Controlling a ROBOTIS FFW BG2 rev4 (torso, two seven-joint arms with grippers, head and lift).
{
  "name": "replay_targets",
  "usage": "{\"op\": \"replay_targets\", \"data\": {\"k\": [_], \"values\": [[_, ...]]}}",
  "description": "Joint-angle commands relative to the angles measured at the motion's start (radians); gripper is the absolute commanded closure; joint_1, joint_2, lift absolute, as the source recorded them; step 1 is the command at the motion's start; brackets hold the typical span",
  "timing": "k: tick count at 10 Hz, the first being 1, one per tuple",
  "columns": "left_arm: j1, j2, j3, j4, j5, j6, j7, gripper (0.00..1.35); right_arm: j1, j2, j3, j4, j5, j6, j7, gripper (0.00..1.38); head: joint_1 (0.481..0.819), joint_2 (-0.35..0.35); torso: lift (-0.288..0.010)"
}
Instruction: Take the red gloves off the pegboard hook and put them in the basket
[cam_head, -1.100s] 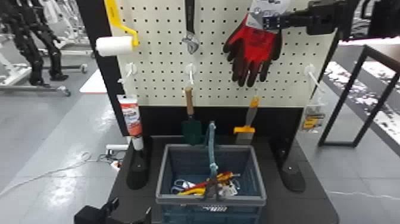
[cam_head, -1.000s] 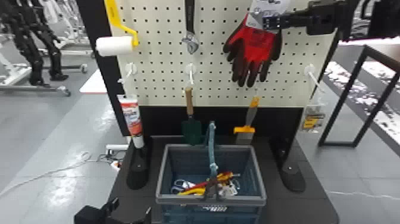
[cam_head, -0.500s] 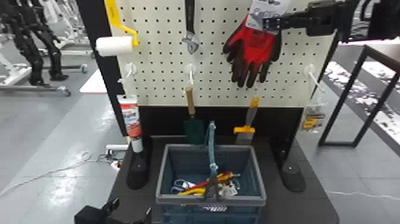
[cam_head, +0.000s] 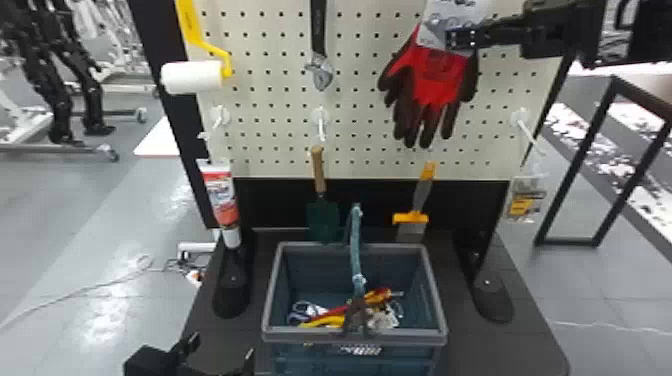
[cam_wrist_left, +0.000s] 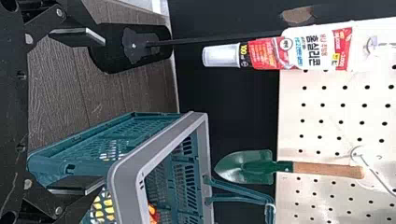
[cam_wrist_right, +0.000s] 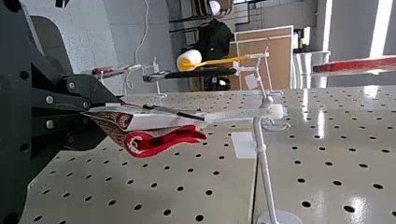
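The red gloves (cam_head: 436, 75) with dark fingers hang at the pegboard's upper right. My right gripper (cam_head: 461, 39) is shut on the grey-white card at their top. In the right wrist view, my right gripper (cam_wrist_right: 88, 111) pinches this card beside the rolled red cuffs (cam_wrist_right: 149, 142), and a clear strap (cam_wrist_right: 233, 115) runs from it to the white hook (cam_wrist_right: 265, 172). The blue-green basket (cam_head: 269, 300) stands on the black base below, with several tools inside. My left gripper (cam_head: 220, 347) is open at the lower left. In the left wrist view, my left gripper (cam_wrist_left: 99, 111) is empty near the basket (cam_wrist_left: 126, 163).
On the pegboard hang a paint roller (cam_head: 192, 77), a wrench (cam_head: 320, 70), a red-white tube (cam_head: 220, 200), a green trowel (cam_head: 322, 215), a scraper (cam_head: 422, 195) and a small clear pack (cam_head: 525, 200). The basket's handle (cam_head: 355, 245) stands upright across its opening.
The red-white tube has swayed slightly on its hook. Both arms and the gloves hold nearly the same places as before.
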Motion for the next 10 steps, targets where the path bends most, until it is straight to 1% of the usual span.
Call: {"op": "replay_targets", "data": {"k": [1,3,4,5,6,7,8,10], "values": [[0.004,-0.003,0.003,0.000,0.008,0.001,0.000,0.24,0.023,-0.003,-0.047,-0.076,0.061,0.043,-0.006,1.30,0.549,0.000,-0.100],[0.007,-0.003,0.001,-0.002,0.009,0.003,0.000,0.24,0.049,-0.003,-0.107,-0.142,0.069,0.062,-0.017,1.30,0.549,0.000,-0.100],[0.006,-0.003,-0.001,-0.002,0.009,0.001,0.000,0.24,0.081,-0.008,-0.156,-0.196,0.101,0.109,-0.017,1.30,0.549,0.000,-0.100],[0.003,-0.003,-0.005,-0.002,0.011,0.006,0.000,0.24,0.169,-0.019,-0.248,-0.303,0.155,0.200,-0.017,1.30,0.549,0.000,-0.100],[0.004,-0.003,-0.005,-0.002,0.009,0.009,0.002,0.24,0.288,-0.012,-0.368,-0.406,0.172,0.269,-0.023,1.30,0.549,0.000,-0.100],[0.007,-0.003,-0.002,-0.002,0.008,0.009,0.002,0.24,0.386,0.017,-0.472,-0.478,0.175,0.309,-0.042,1.30,0.549,0.000,-0.100],[0.009,-0.003,0.003,-0.002,0.008,0.003,0.002,0.24,0.460,0.053,-0.529,-0.510,0.192,0.332,-0.042,1.30,0.549,0.000,-0.100],[-0.002,-0.003,-0.010,-0.002,0.015,0.007,0.002,0.24,0.589,0.136,-0.581,-0.513,0.202,0.333,-0.028,1.30,0.549,0.000,-0.100]]}}
